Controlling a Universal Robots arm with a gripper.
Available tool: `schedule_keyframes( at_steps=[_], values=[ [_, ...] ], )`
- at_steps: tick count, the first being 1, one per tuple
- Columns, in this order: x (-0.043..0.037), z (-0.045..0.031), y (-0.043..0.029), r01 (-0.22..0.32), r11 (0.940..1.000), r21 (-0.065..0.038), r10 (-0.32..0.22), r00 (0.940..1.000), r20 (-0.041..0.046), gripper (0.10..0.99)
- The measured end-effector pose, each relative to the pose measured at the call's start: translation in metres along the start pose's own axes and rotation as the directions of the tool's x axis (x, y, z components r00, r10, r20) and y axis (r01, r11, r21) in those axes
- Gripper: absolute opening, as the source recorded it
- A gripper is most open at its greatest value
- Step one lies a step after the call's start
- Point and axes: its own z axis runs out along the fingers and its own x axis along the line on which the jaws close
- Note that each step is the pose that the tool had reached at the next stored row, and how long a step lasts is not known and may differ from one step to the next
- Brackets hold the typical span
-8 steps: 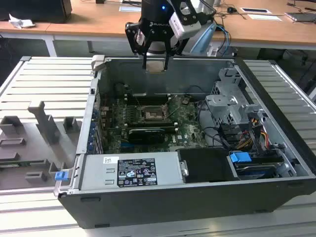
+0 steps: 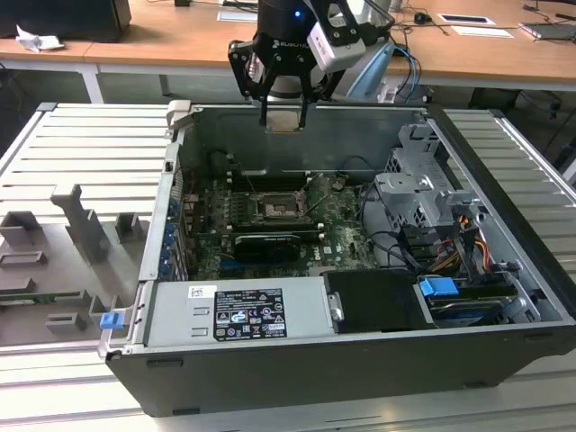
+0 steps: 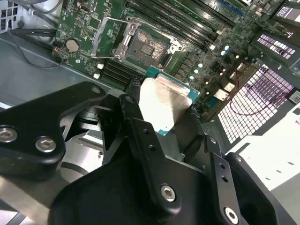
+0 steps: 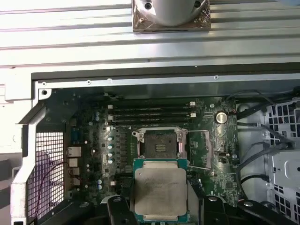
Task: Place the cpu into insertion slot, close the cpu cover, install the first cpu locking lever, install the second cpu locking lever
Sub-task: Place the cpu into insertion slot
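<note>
While the tool hangs over the open computer case, the cpu sits clamped between its fingers by two opposite edges, metal top up, well clear of the motherboard.

Insertion slot: bare, pins exposed.

Cpu cover: swung open beside the slot.

Handling, as I judge it: hold the chip level, square its edges to the socket frame, lower it straight and avoid sliding across the pins.
</note>
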Motion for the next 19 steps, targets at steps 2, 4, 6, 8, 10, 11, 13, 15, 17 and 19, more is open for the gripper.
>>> schedule_keyframes(
  at_steps=[2,4,6,8,10,11,13,15,17,19],
  values=[
    [0.0,0.0001,0.0,-0.021,0.9998,0.0,0.021,0.9998,0.0018,0.537],
    [0.0,0.0005,-0.0001,-0.051,0.9987,-0.001,0.051,0.9987,0.0046,0.537],
    [0.0,0.0009,-0.0001,-0.087,0.9962,-0.001,0.087,0.9962,0.0077,0.537],
    [0.0,0.0011,-0.0001,-0.109,0.994,-0.002,0.109,0.994,0.0097,0.537],
    [0.0,0.0013,-0.0001,-0.126,0.992,-0.002,0.126,0.992,0.0113,0.537],
    [0.0,0.0013,-0.0001,-0.138,0.9904,-0.002,0.138,0.9903,0.0123,0.537],
    [0.0,0.0014,-0.0001,-0.156,0.9878,-0.003,0.156,0.9877,0.0139,0.537],
    [0.0,0.0016,-0.0001,-0.177,0.9842,-0.004,0.177,0.9841,0.0157,0.537],
    [0.0,0.0017,-0.0001,-0.196,0.9806,-0.004,0.196,0.9805,0.0174,0.537],
    [0.0,0.0018,-0.0001,-0.217,0.9762,-0.005,0.217,0.976,0.0192,0.537]
  ],
)
